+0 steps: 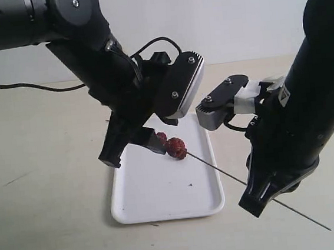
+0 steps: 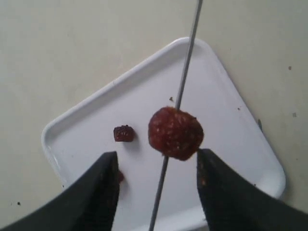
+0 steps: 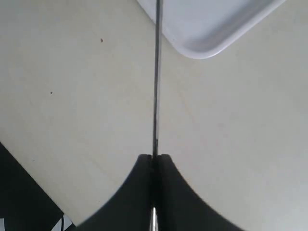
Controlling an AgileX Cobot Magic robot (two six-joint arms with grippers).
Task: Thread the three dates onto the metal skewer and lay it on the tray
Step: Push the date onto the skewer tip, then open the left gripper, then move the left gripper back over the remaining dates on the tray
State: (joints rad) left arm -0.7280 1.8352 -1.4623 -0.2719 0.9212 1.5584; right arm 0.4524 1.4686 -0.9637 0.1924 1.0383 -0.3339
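Left gripper (image 2: 158,159) part open around the threaded date; right gripper (image 3: 154,159) pressed together, pinching the metal skewer (image 3: 156,72).

One date sits near one end of the skewer, held above the white tray (image 1: 163,211). In the left wrist view it shows as one dark red lump, the only date threaded. The left gripper's fingers (image 2: 101,187) stand apart on either side of that lump, one just beside it. The other two dates lie on the tray's floor. From the threaded date the skewer runs out across the tray's long edge to the right gripper, and its bare tail pokes out beyond the gripper over the pale table (image 1: 43,190).
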